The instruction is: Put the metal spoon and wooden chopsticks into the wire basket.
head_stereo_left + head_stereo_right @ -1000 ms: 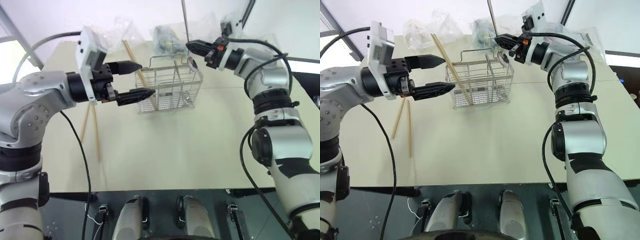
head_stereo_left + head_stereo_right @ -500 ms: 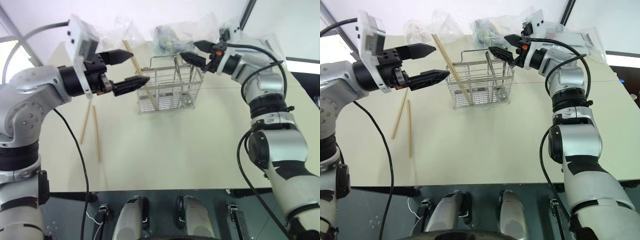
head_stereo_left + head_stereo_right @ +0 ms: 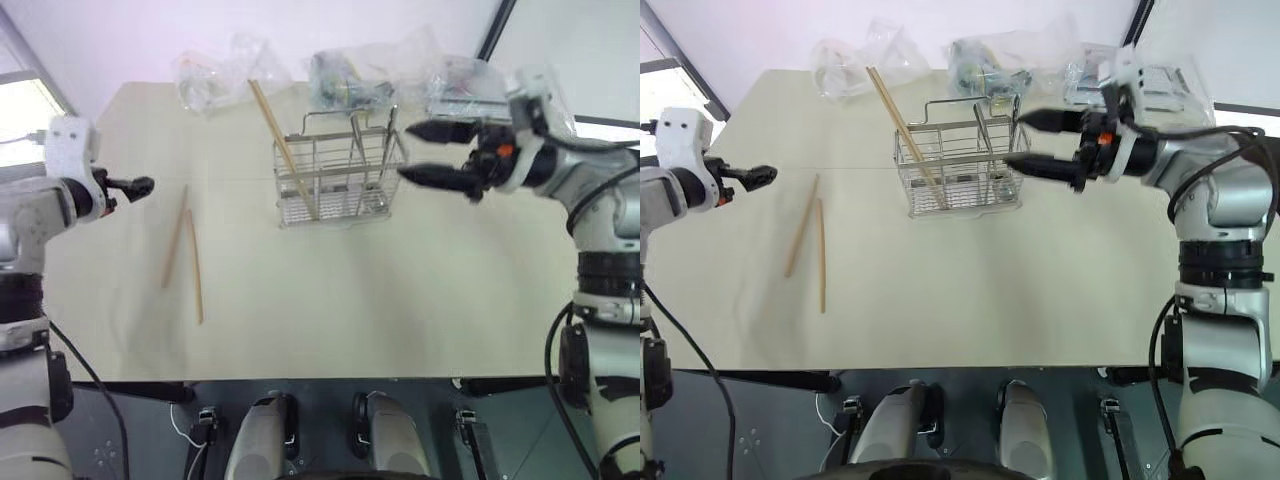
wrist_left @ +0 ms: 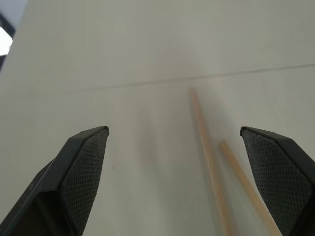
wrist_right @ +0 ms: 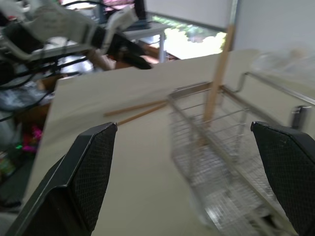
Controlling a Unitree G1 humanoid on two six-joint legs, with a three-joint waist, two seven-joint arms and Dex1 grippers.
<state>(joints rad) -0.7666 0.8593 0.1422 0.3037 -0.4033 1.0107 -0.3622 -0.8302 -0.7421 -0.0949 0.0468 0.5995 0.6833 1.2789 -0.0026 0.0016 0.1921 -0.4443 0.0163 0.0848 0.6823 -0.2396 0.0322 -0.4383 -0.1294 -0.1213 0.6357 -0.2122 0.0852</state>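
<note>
The rectangular silver wire-grid basket (image 3: 960, 175) stands upright on the pale cream table (image 3: 970, 290), toward twelve o'clock of the tabletop, with thin inner dividers and a raised wire loop handle along its far side. Two long pale tan wooden chopsticks lean side by side in the basket's left compartment, their tops slanting out toward eleven o'clock and rising well above the rim. A small shiny metal spoon (image 3: 983, 128) stands in the right part of the basket, handle up; its bowl is hard to make out behind the wires. Two more pale wooden chopsticks (image 3: 812, 240) lie flat on the table at about nine o'clock from the basket, well apart from it, close together and nearly parallel, their far ends drawing near each other. That makes four chopsticks counted: two in the basket, two on the table. One spoon, one basket.

Several crinkled clear plastic bags (image 3: 855, 62) sit along the far edge of the table, beyond the basket.

The left gripper (image 4: 177, 167) hangs over the table at the nine o'clock side, fingers spread wide with nothing between them, the two loose chopsticks just ahead of it. The right gripper (image 3: 1035, 140) sits at three o'clock of the basket, pointing at it, jaws wide apart and empty.
</note>
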